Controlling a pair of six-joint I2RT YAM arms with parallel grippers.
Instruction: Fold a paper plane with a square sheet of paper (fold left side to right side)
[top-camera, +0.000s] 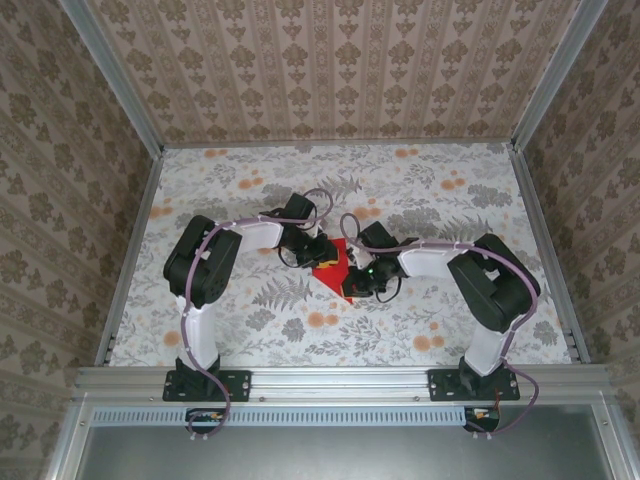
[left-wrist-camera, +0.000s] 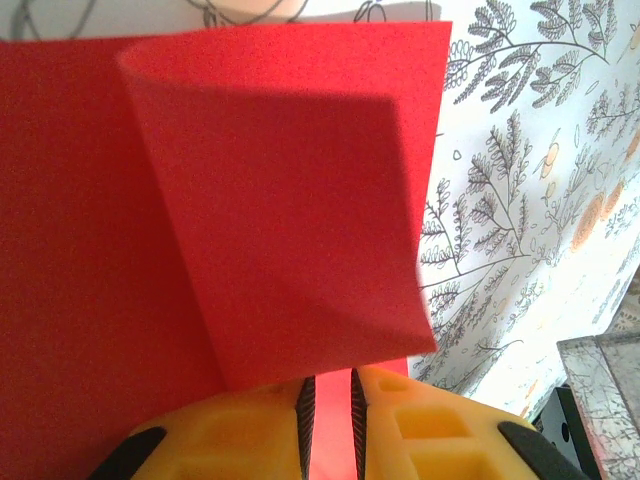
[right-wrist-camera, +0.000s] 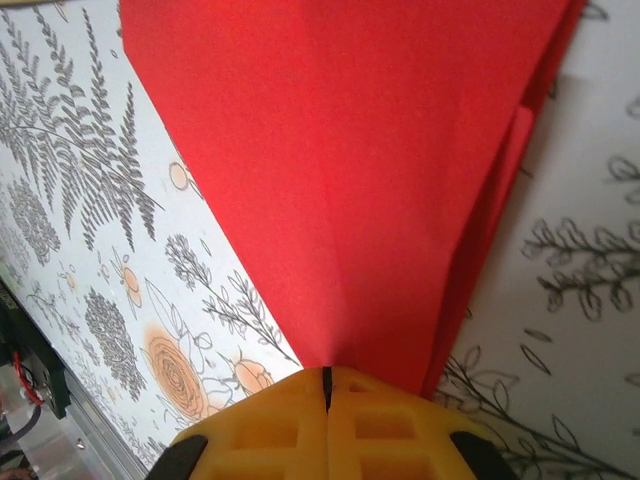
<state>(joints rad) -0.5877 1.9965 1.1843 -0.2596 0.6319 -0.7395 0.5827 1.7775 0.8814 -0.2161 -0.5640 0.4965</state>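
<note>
The square sheet of paper (top-camera: 333, 258) is bright red and lies partly folded at mid-table between both grippers. In the left wrist view the paper (left-wrist-camera: 250, 200) has a flap curling up and over my fingertips. My left gripper (left-wrist-camera: 328, 385) (top-camera: 320, 251) has its jaws a narrow gap apart, with red paper showing through the gap. In the right wrist view the paper (right-wrist-camera: 370, 180) narrows to a creased point at my fingertips, with a second layer along its right edge. My right gripper (right-wrist-camera: 326, 372) (top-camera: 354, 283) is shut on that point.
The floral tablecloth (top-camera: 450, 200) covers the table, ringed by patterned walls. A metal rail (top-camera: 340, 380) runs along the near edge by the arm bases. The table's edge (right-wrist-camera: 60, 420) shows at the lower left of the right wrist view.
</note>
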